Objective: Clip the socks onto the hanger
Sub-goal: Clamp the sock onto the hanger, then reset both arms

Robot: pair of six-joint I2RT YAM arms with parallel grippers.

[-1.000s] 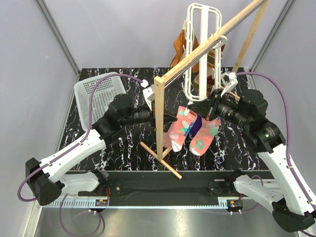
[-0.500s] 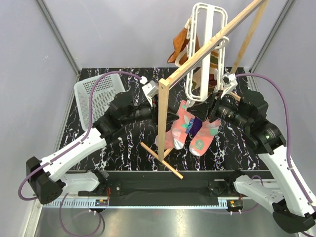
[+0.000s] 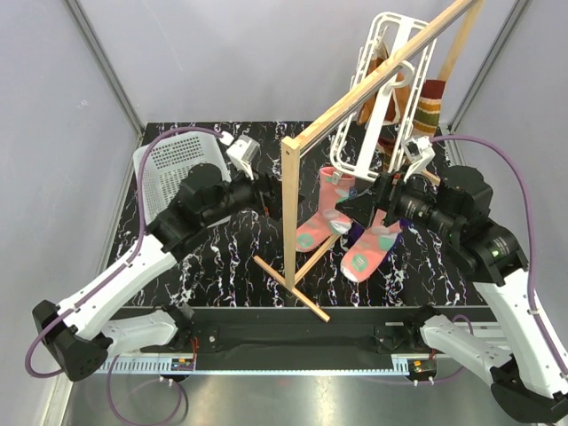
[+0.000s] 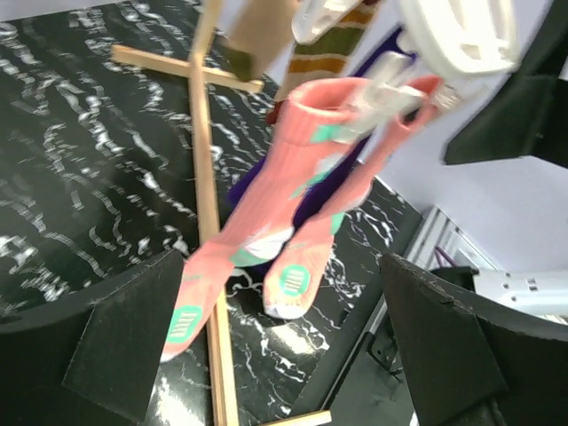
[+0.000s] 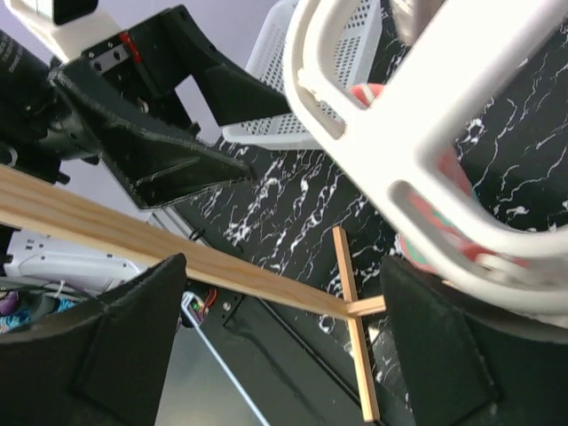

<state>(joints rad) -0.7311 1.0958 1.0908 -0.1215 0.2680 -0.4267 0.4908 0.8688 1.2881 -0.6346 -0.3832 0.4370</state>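
Note:
The white hanger point(image 3: 382, 98) hangs tilted from the wooden rail point(image 3: 373, 84). Two pink socks point(image 3: 324, 213) point(image 3: 368, 253) dangle from its clips, the toes low over the mat. In the left wrist view these pink socks point(image 4: 257, 240) hang side by side from white clips under the hanger point(image 4: 461, 31). A tan striped sock point(image 3: 429, 105) hangs at the hanger's far side. My left gripper point(image 3: 264, 191) is open, left of the stand's post, apart from the socks. My right gripper point(image 3: 364, 206) is open, at the top of the right-hand pink sock, below the hanger point(image 5: 426, 115). Neither holds anything.
The wooden stand's post point(image 3: 287, 213) and its crossed foot point(image 3: 288, 286) stand between the arms. A white mesh basket point(image 3: 173, 169) lies at the back left. A purple cloth point(image 3: 357, 232) hangs behind the pink socks. The mat is black marble pattern point(image 3: 231, 257).
Both grippers have opened from shut and the left one has drawn back from the socks. The hanger has swung to the right and tilted, and the pink socks have swung with it.

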